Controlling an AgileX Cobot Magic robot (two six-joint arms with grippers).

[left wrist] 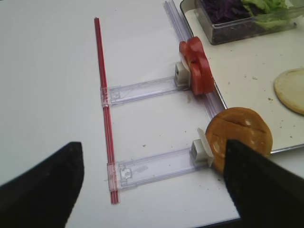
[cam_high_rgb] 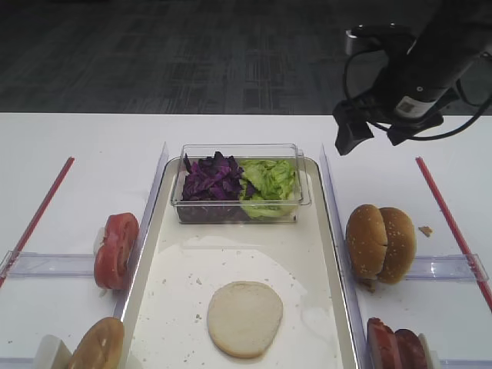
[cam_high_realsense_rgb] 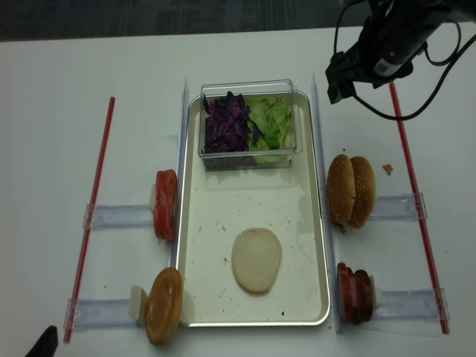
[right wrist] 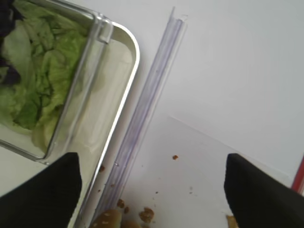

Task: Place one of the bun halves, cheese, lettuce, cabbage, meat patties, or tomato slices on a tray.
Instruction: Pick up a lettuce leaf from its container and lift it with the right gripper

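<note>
Tray (cam_high_realsense_rgb: 312, 297): bounded by a raised rim; bare floor is seen between the clear tub (cam_high_realsense_rgb: 249, 152) and the pale bun disc (cam_high_realsense_rgb: 256, 259).
Right gripper (cam_high_rgb: 369, 131): held above the table beyond the tray's far right corner — fingers spread wide, nothing between them.
Left gripper (left wrist: 152, 190): fingers wide, nothing held; shown in the left wrist view and partly at the near left corner of the realsense view.
Lettuce (right wrist: 42, 71): in the tub beside the cabbage (cam_high_rgb: 211, 178).
Crumbs (right wrist: 145, 213): seen in all the views.

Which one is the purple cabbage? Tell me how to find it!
Find the long cream tray in the middle of the table. At its far end sits a clear plastic tub. The cabbage is the dark purple heap in its left half, beside the light green lettuce.
</note>
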